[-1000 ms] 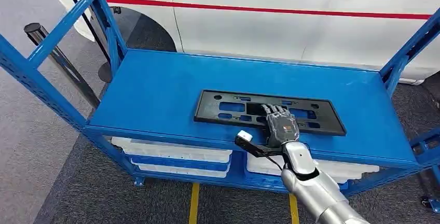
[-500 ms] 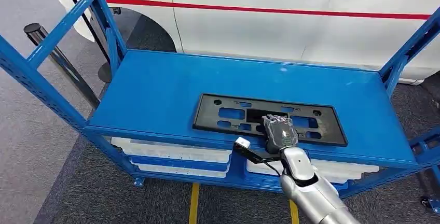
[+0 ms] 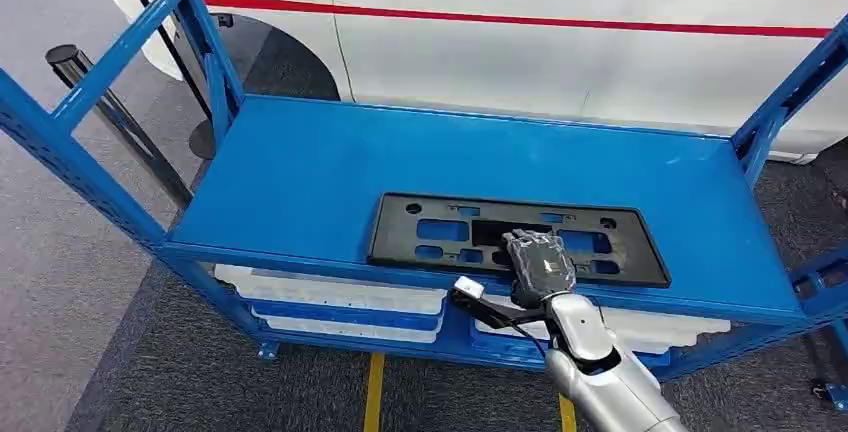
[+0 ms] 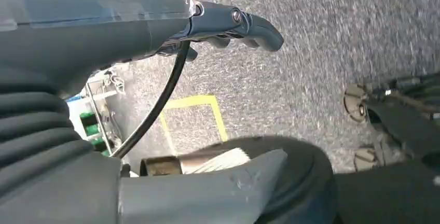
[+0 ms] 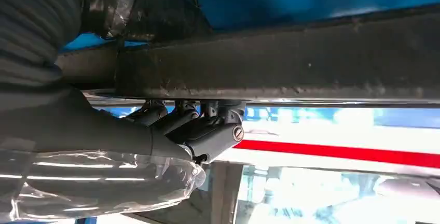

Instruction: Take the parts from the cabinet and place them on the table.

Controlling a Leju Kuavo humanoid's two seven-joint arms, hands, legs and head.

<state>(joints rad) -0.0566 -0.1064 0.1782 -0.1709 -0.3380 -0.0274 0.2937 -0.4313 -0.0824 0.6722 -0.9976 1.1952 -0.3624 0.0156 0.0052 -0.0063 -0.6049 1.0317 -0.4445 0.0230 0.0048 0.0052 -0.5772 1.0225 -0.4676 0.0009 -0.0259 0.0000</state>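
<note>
a: where's your plate (image 3: pixel 515 238)?
b: flat on the shelf (image 3: pixel 300 177) by its front edge, long axis running left-right along it.
a: your right hand (image 3: pixel 540 264)?
b: fingers curled over the plate's near edge, gripping it.

Floor (image 3: pixel 120 352): grey speckled carpet is laid throughout.
Floor marking (image 3: pixel 374 392): yellow tape lines are seen below the rack.
Car (image 3: pixel 560 32): a white body with a red stripe is parked behind.
Post (image 3: pixel 110 107): a dark pole is stood at left.
</note>
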